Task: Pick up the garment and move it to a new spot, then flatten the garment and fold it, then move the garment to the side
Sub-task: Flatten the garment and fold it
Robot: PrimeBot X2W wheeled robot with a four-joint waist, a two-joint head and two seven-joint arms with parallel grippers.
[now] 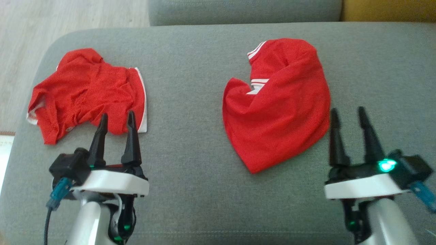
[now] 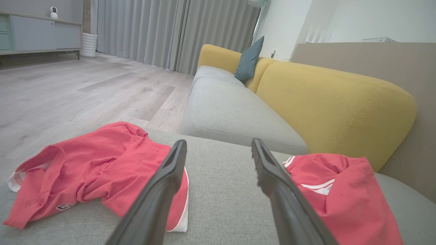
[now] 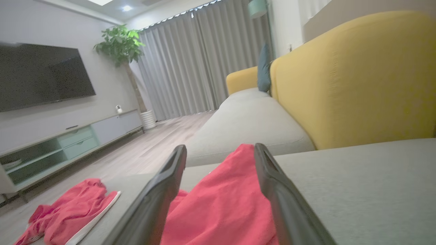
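Observation:
Two red garments with white trim lie crumpled on a grey sofa cushion [image 1: 190, 85]. One garment [image 1: 88, 92] is at the left, also seen in the left wrist view [image 2: 92, 170] and the right wrist view [image 3: 68, 211]. The other garment [image 1: 279, 102] lies at the right, bunched into a rounded heap [image 2: 344, 200] [image 3: 221, 207]. My left gripper [image 1: 117, 118] [image 2: 218, 149] hovers open just at the near edge of the left garment, holding nothing. My right gripper [image 1: 347, 114] [image 3: 219, 151] is open and empty beside the right garment's near right edge.
The cushion's rounded left edge drops to a wooden floor [image 1: 34, 27]. A second grey seat [image 2: 231, 112] and a yellow backrest [image 2: 327, 105] lie beyond. A TV console [image 3: 68, 143] and a potted plant [image 3: 119, 44] stand across the room.

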